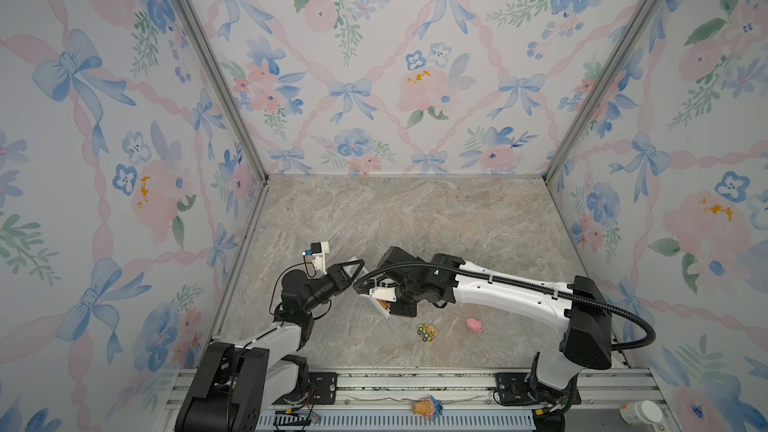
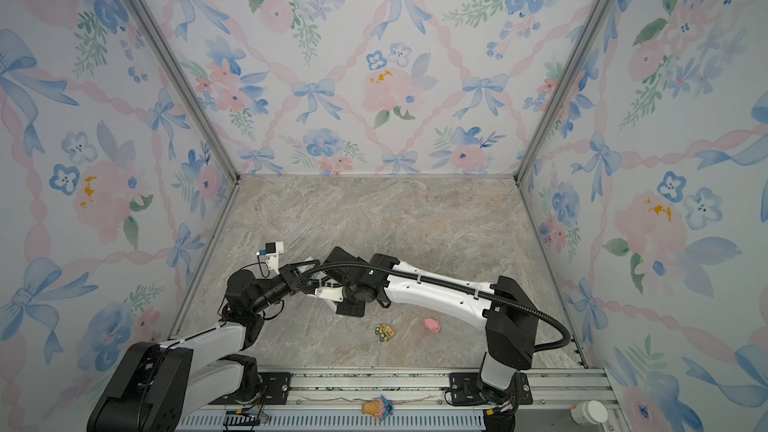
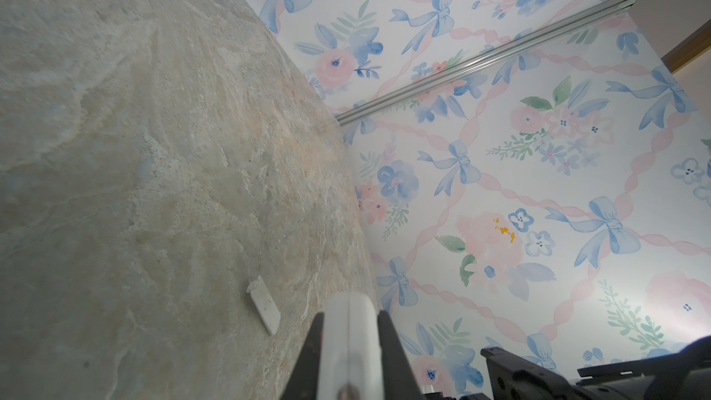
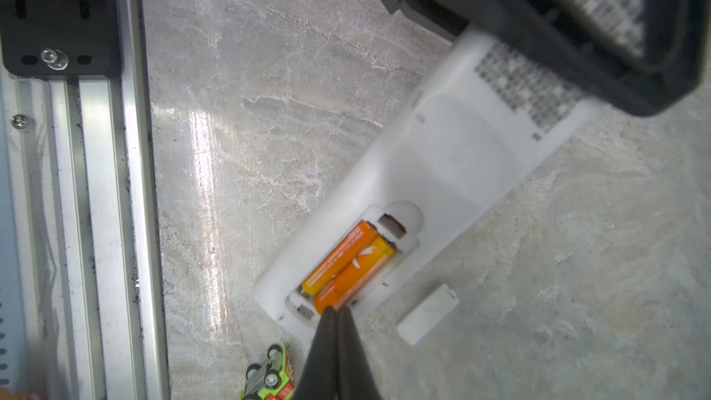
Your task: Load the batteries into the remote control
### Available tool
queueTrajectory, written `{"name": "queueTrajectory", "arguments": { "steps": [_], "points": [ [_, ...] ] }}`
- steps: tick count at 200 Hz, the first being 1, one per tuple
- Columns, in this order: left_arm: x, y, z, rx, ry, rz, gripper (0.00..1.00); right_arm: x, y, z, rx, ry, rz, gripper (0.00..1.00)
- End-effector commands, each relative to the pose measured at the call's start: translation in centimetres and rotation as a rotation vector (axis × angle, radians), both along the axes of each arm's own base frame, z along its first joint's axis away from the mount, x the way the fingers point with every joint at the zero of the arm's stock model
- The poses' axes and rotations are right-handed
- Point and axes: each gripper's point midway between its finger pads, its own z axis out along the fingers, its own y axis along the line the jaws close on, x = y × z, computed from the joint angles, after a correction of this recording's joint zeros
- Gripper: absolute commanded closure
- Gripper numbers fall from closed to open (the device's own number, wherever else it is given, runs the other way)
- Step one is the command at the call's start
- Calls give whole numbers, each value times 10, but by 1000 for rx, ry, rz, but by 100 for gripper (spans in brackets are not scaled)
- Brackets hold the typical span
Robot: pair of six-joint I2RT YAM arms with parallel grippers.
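Note:
The white remote control (image 4: 442, 155) is held back-up above the marble table with its battery bay open. Both orange-yellow batteries (image 4: 340, 259) (image 4: 356, 269) lie side by side in the bay. My right gripper (image 4: 337, 307) is shut with nothing in it, its tips touching the near end of one battery. My left gripper (image 3: 351, 315) is shut on the remote's (image 3: 350, 340) far end, and its black fingers (image 4: 577, 59) show over the remote in the right wrist view. In both top views the arms meet at mid table and hide most of the remote (image 1: 380, 308).
The loose white battery cover (image 4: 427, 315) (image 3: 263, 305) lies on the table beside the remote. A green-orange toy car (image 1: 427, 332) (image 4: 269, 379) and a pink pig (image 1: 473, 324) sit near the front. The aluminium rail (image 4: 104, 186) runs along the front edge.

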Motion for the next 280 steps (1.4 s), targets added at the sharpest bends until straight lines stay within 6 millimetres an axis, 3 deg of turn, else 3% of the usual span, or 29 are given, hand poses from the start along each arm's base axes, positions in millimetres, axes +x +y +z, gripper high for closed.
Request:
{"name": "queueTrajectory", "arguments": {
  "steps": [1,178,226,280],
  "points": [
    [-2,-3,14,-17,-54,-22,100,-9,3,-2,5,27,16,94],
    [-4,-3,15,-19,-56,-21,100,0,3,-33,-40,51,-22,99],
    [-2,-3,14,-18,-54,-19,100,1,5,-16,-7,28,-31,91],
    [-1,-2,11,-14,-45,-10,100,-1,8,21,93,7,-55,73]
  ]
}}
